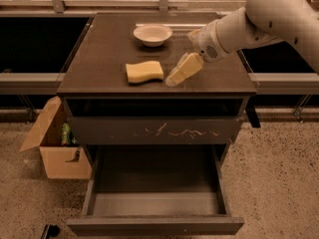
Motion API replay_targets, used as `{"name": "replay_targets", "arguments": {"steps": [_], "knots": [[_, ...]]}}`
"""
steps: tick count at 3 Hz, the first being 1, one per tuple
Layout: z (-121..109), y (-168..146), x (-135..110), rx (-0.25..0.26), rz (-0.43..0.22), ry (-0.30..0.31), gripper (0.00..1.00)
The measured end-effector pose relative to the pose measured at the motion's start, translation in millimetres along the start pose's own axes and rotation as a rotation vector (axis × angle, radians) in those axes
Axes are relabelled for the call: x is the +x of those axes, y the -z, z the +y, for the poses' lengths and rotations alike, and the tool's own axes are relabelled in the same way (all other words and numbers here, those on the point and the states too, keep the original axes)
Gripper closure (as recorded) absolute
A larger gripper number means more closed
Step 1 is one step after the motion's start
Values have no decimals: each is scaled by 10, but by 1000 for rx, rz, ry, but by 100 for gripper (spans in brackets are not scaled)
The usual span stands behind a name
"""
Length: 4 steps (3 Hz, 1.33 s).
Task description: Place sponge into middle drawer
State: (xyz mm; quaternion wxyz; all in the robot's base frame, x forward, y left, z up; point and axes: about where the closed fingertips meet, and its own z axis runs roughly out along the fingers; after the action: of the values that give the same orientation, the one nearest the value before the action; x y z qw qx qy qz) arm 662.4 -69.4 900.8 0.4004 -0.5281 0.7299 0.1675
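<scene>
Tool [174, 79] hangs just right of the one sponge [144, 71] on the bench [99, 59], gripping nothing; it is fully open. One bowl [152, 34] sits behind the sponge, and the one middle drawer [154, 225] stands pulled out below it.

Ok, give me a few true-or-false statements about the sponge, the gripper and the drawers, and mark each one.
1. The sponge lies on the cabinet top. True.
2. The middle drawer is shut. False: it stands pulled open.
3. The gripper is low over the cabinet top, just beside the sponge. True.
4. The sponge sits inside the bowl. False: the bowl stands behind it, apart.
5. The gripper is down in the middle drawer. False: it is above the cabinet top.
</scene>
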Motion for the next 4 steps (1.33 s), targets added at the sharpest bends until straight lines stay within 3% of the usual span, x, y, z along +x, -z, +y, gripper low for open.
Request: {"name": "replay_targets", "arguments": {"steps": [1, 4], "knots": [[-100, -372, -20, -10, -19, -7, 0], [-97, -597, -80, -21, -19, 22, 0]]}}
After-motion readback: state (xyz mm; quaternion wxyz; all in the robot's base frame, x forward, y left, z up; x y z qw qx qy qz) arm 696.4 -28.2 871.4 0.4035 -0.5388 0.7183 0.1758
